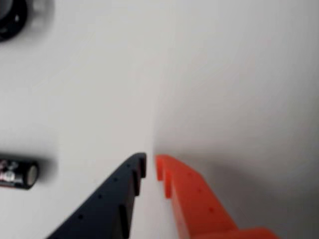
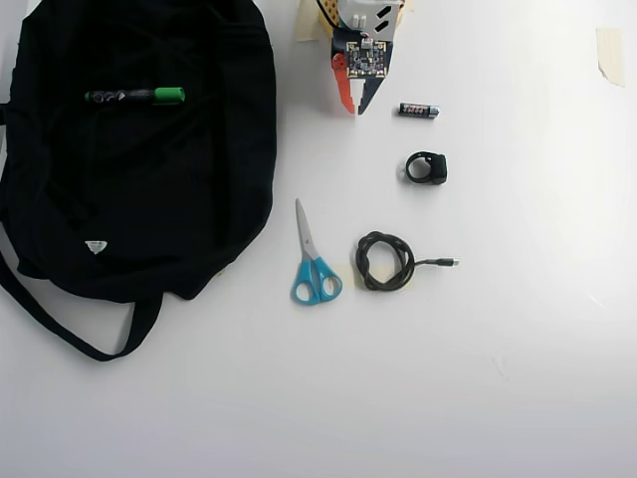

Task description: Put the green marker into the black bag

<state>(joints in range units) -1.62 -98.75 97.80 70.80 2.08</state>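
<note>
The green marker [image 2: 134, 96] lies on top of the black bag [image 2: 149, 199] at the upper left of the overhead view, green cap to the right. The bag is spread flat with a strap trailing at the lower left and a small white tag. My gripper [image 2: 353, 108] is at the top centre, right of the bag and well away from the marker. In the wrist view my gripper [image 1: 150, 164] shows a black finger and an orange finger almost touching over bare white table, with nothing between them. The marker and bag are out of the wrist view.
A short black battery [image 2: 419, 111] lies just right of the gripper, also in the wrist view [image 1: 17, 173]. A black clip-like ring [image 2: 426, 167], blue-handled scissors [image 2: 314, 264] and a coiled black cable [image 2: 386, 261] lie on the white table. Tape [image 2: 609, 55] sits at the top right.
</note>
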